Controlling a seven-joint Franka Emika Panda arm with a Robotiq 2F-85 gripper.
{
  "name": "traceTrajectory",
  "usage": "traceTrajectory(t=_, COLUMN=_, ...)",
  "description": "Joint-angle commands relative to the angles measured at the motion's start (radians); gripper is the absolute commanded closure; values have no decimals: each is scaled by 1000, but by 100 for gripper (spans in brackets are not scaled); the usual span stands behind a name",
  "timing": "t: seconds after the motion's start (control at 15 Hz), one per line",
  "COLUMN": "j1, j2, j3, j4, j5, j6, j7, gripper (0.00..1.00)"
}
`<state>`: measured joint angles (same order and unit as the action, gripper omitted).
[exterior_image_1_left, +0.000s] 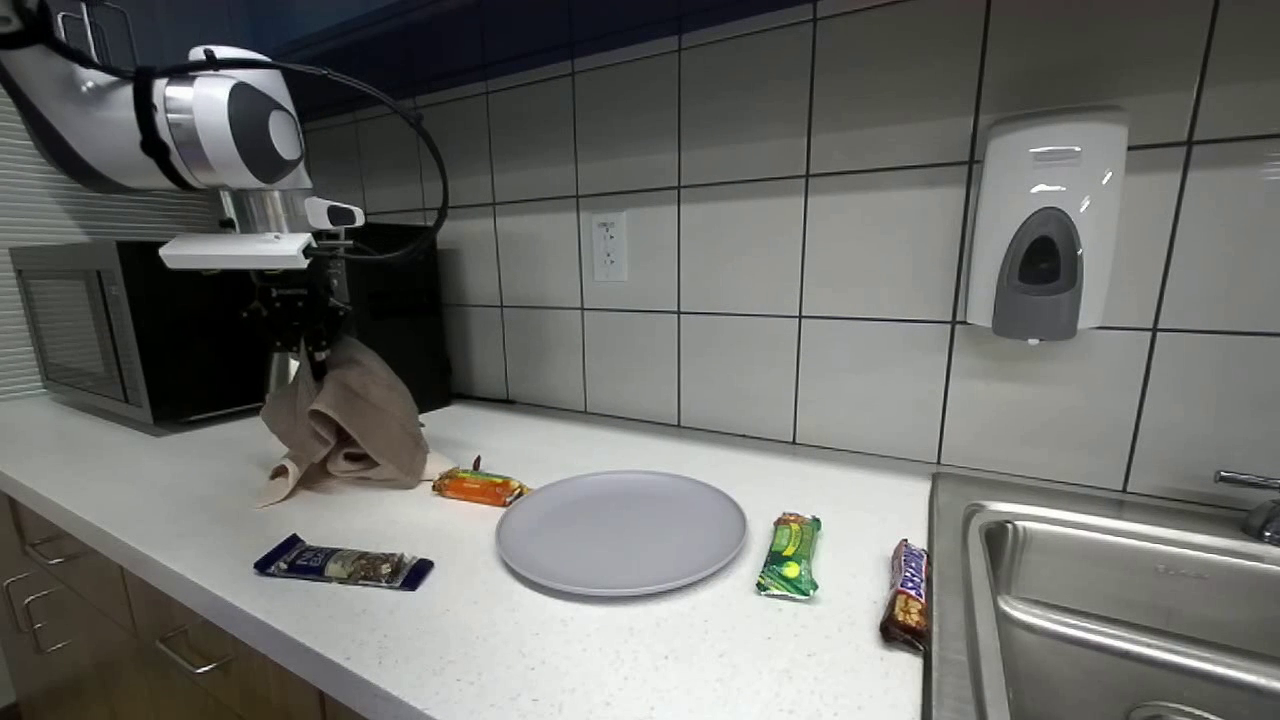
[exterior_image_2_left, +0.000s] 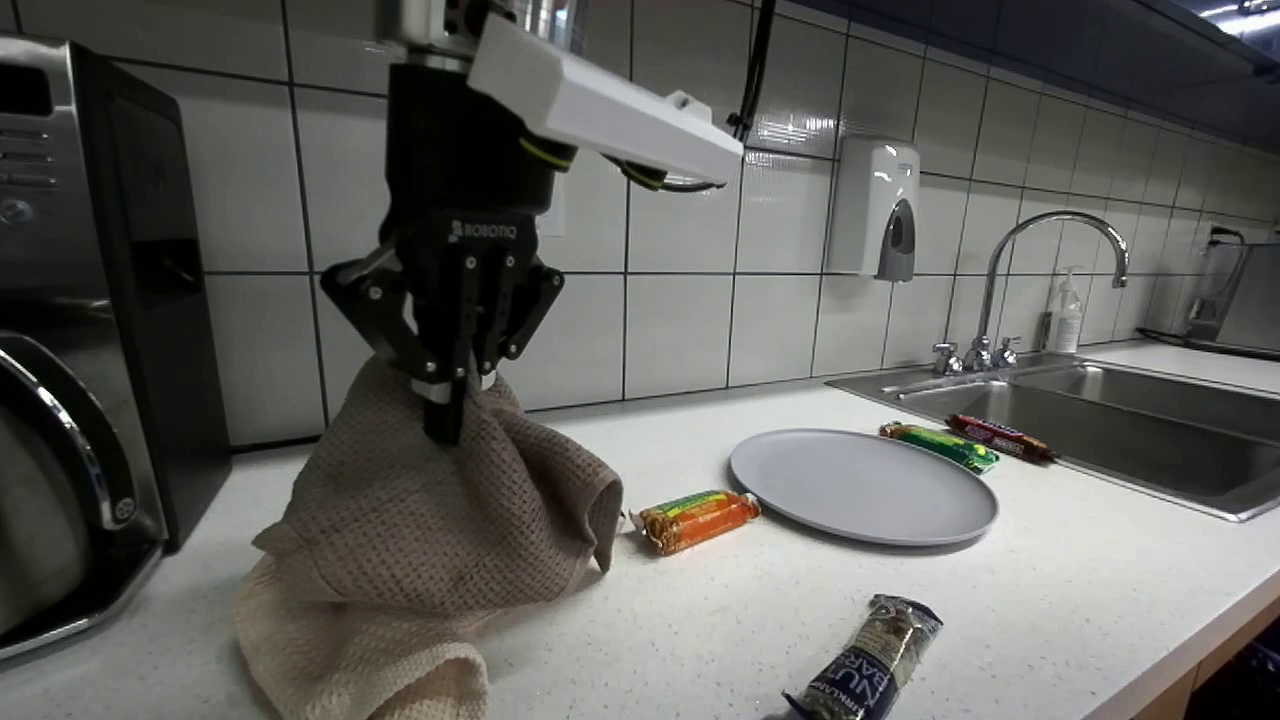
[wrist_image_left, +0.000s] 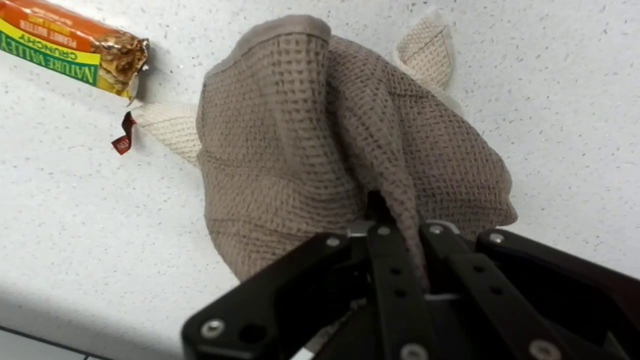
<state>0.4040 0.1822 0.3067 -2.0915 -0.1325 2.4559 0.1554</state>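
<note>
The brown towel (exterior_image_2_left: 440, 540) is in a soft, crumpled heap near the black microwave (exterior_image_1_left: 200, 340). Its top is pulled up to a point, and its lower, paler part lies on the white tabletop (exterior_image_1_left: 600, 650). The end effector (exterior_image_2_left: 466, 402) points straight down and has the towel by that top bit. Its two fingers (exterior_image_2_left: 443, 420) are squeezed almost together, with just a thin fold of cloth pinched between them; the wrist view shows the fold running up in the gap. A pale corner pokes out from under the towel, with a little red tag (wrist_image_left: 125, 134) at its tip.

Just beside that corner is an orange snack bar (exterior_image_2_left: 697, 520), and next to the bar is a round, flat grey plate (exterior_image_2_left: 865, 480). A dark blue nut bar (exterior_image_1_left: 343, 563) lies nearer the front edge of the tabletop. On the far side of the plate from the towel there is a green bar (exterior_image_1_left: 790, 555), and then a brown and purple bar (exterior_image_1_left: 908, 595) right up by the metal sink (exterior_image_1_left: 952, 600). A white soap box (exterior_image_1_left: 1050, 230) hangs on the tiled wall (exterior_image_1_left: 740, 250).
</note>
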Motion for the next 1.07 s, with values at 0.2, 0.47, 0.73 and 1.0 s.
traceTrajectory(t=0.2, j1=7, j2=49, j3=-12, j4=62, j5=-26, j6=-26, j7=39, gripper=47)
traceTrajectory(t=0.47, j1=5, j2=45, j3=-25, j4=68, j5=-30, j6=-26, j7=44, gripper=17)
traceTrajectory(t=0.73, j1=0, j2=32, j3=-44, j4=63, j5=-44, j6=-24, j7=61, gripper=0)
traceTrajectory(t=1.0, j1=-9, j2=15, j3=-61, j4=46, j5=-44, j6=-34, j7=77, gripper=0)
